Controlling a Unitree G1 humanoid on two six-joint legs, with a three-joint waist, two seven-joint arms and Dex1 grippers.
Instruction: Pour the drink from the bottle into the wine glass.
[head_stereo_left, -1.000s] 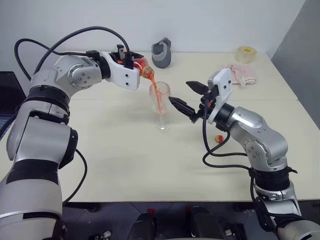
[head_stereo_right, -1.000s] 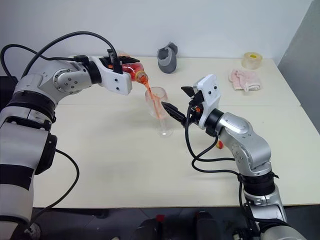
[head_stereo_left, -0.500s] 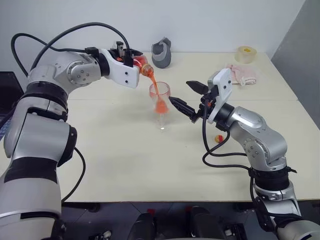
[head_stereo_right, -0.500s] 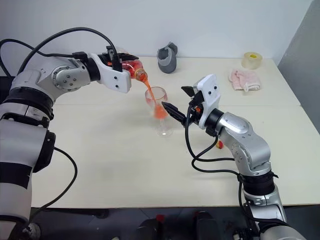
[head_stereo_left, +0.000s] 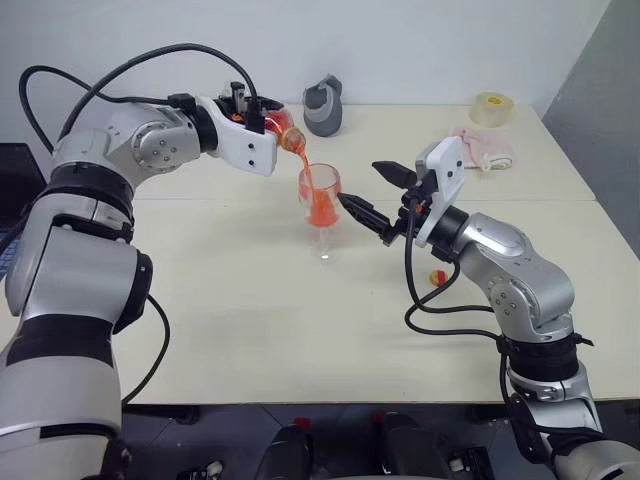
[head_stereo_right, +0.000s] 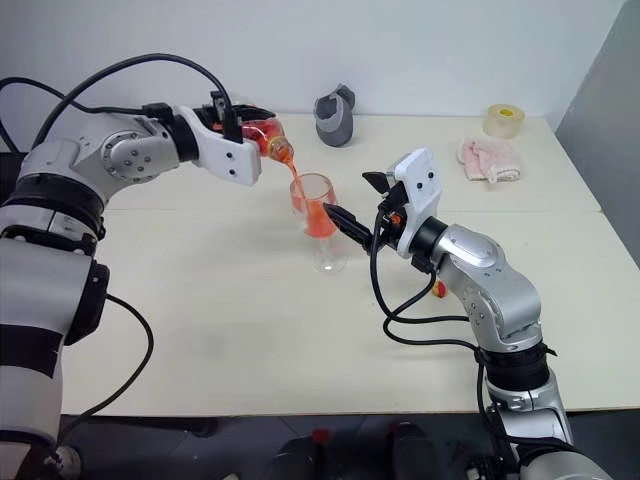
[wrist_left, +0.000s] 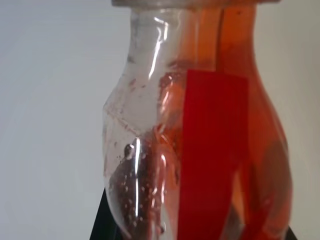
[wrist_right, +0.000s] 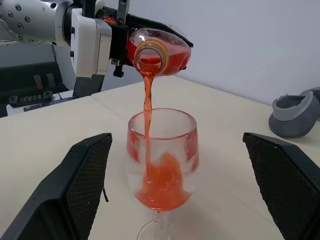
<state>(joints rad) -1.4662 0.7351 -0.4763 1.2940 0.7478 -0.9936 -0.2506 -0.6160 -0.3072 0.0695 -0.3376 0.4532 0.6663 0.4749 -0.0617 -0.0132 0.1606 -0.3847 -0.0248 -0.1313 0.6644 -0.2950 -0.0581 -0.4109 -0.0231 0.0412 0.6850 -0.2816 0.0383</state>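
My left gripper (head_stereo_left: 262, 124) is shut on the bottle (head_stereo_left: 284, 132), a small clear plastic one with a red mark (wrist_left: 212, 150), tipped mouth-down above the wine glass (head_stereo_left: 321, 207). A thin stream of the red drink (wrist_right: 147, 102) runs from the yellowish mouth into the bowl, where it pools in the lower part (wrist_right: 162, 187). The glass stands upright on the table. My right gripper (head_stereo_left: 359, 183) is open just right of the glass, its fingers on either side of the bowl and not touching it.
A grey pouch-like object (head_stereo_left: 323, 104) stands at the back of the cream table (head_stereo_left: 260, 320). A tape roll (head_stereo_left: 489, 107) and a pink cloth (head_stereo_left: 485, 148) lie at the back right. A small red-and-yellow piece (head_stereo_left: 437, 276) lies under my right arm.
The level of red drink in the glass has risen while the stream keeps running. Both arms hold nearly still.
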